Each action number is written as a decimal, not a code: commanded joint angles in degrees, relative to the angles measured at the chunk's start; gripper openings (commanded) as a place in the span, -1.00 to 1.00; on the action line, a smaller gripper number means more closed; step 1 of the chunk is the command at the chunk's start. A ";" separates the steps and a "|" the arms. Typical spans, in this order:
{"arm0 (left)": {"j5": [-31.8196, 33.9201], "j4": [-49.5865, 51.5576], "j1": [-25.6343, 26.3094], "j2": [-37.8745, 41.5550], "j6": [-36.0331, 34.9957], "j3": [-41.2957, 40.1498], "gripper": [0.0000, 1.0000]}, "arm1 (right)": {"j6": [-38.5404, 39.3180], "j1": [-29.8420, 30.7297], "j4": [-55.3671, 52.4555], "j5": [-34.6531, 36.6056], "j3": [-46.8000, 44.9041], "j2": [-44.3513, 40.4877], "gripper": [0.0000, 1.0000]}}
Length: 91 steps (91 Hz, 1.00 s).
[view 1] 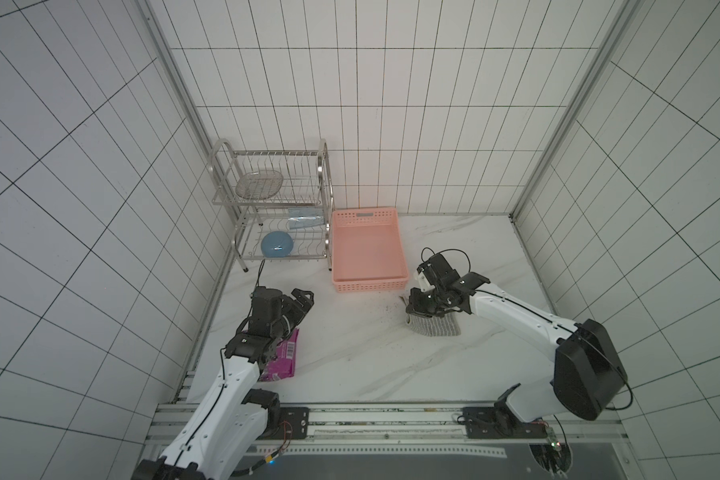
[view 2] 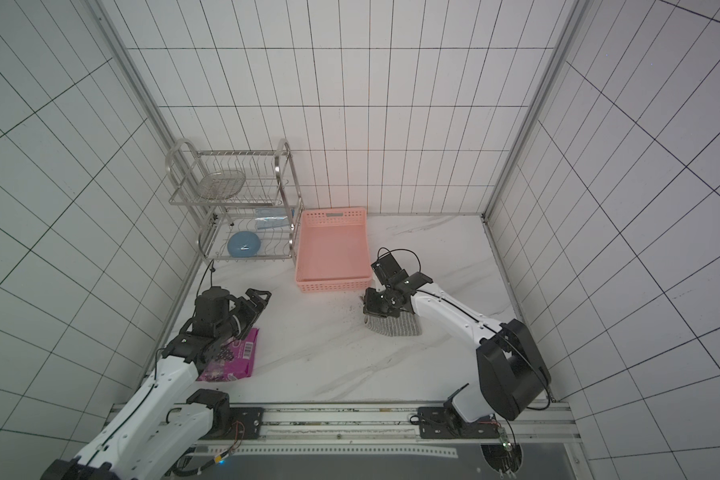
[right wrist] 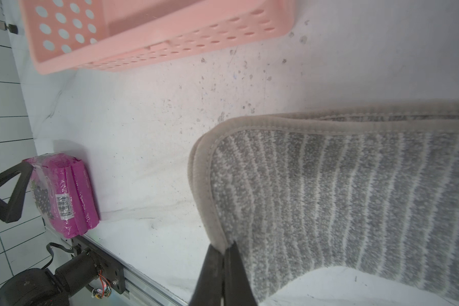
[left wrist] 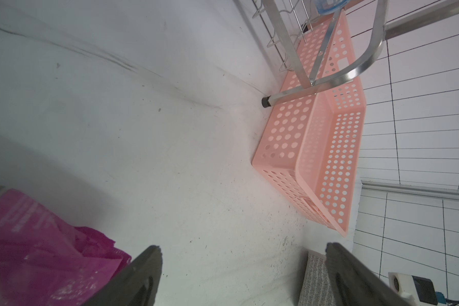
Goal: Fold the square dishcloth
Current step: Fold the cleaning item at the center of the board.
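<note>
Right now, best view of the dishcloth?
Right wrist: close-up of the square dishcloth, hem pinched in the right gripper. Both top views show it partly under that arm; left wrist, only a sliver.

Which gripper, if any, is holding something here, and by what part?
The right gripper is shut on the square dishcloth, pinching its beige hemmed edge near a rounded corner. The left gripper is open and holds nothing.

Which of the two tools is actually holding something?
The right tool, pinched shut on the hem of the grey striped cloth; the left tool gapes open, empty.
</note>
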<state>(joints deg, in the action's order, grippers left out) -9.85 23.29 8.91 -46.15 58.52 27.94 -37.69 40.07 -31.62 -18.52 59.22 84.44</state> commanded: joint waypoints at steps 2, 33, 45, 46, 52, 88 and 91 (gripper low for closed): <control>-2.81 -5.05 1.53 -0.04 -4.70 0.77 0.96 | -0.59 -0.37 2.83 -3.08 -0.89 -1.39 -1.00; -4.36 -14.72 13.05 -5.96 -3.19 0.33 0.96 | -2.00 3.36 5.49 -3.35 1.56 1.72 -0.97; -7.67 -14.79 15.18 -10.65 0.87 2.30 0.75 | -1.26 5.65 5.59 -1.00 2.59 3.44 -0.97; -7.97 -15.04 15.31 -10.95 1.23 2.34 0.74 | -1.25 5.77 5.64 -0.82 2.62 3.53 -0.97; -8.98 -16.28 16.78 -12.71 2.92 2.79 0.72 | -1.09 6.42 6.27 -0.30 2.74 4.11 -0.97; -5.29 -20.95 25.01 -22.77 5.02 8.87 0.57 | 0.11 10.30 7.51 3.52 4.06 6.58 -0.96; -5.08 -21.13 25.17 -23.74 5.20 9.37 0.55 | 0.10 10.49 7.53 3.64 4.14 6.61 -0.96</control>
<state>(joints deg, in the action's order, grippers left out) -16.45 4.89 33.28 -67.75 63.11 34.96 -38.50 49.43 -24.62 -17.04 61.54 90.28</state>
